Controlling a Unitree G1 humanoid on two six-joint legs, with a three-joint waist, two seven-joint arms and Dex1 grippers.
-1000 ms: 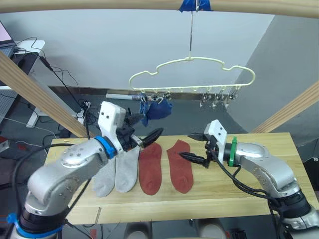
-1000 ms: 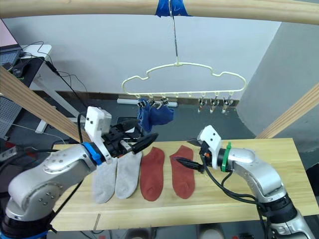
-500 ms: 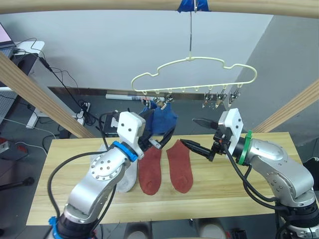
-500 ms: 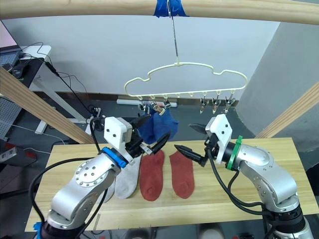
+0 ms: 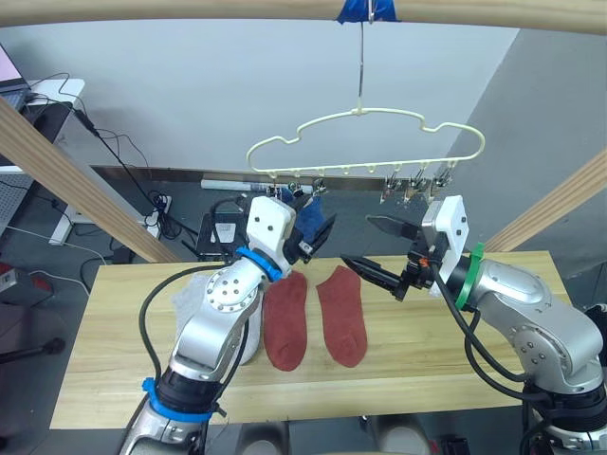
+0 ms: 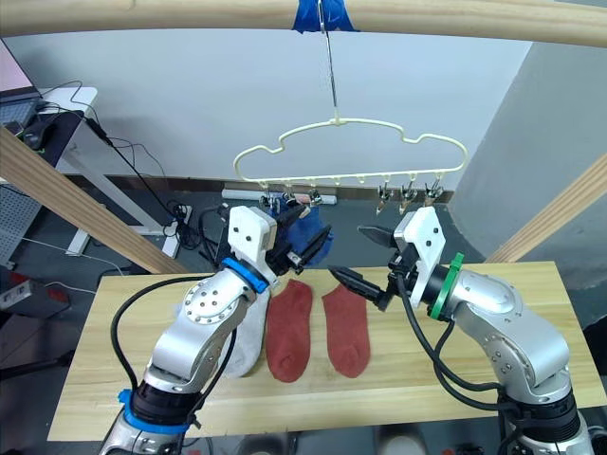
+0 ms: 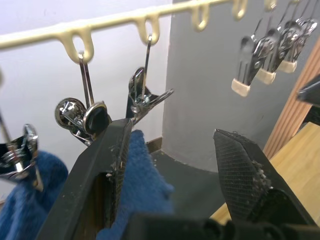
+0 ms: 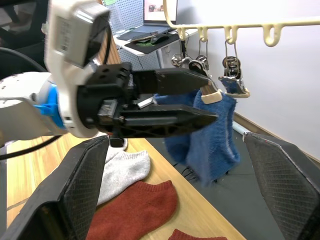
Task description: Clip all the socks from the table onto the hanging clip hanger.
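Grey wall and dark floor are showing behind a long light wooden bench, and a thick wooden beam is running across the top with a thin cream cloud-outlined plastic clip hanger hanging from it by a metal hook. Small metal clips are dangling along the hanger's lower bar. Two blue knit ankle socks are hanging from clips at the hanger's left end, above the bench's far edge.

On the bench, two rust red ankle socks are lying flat side by side, and two light grey ankle socks are lying just left of them, partly hidden by the left arm.

The left claw is raised at the blue socks, its fingers partly open, one of them lying against the blue knit just under a clip. The right claw is hovering above the bench, near the cuff of the right-hand red sock and apart from the hanger, with its fingers spread and nothing between them.
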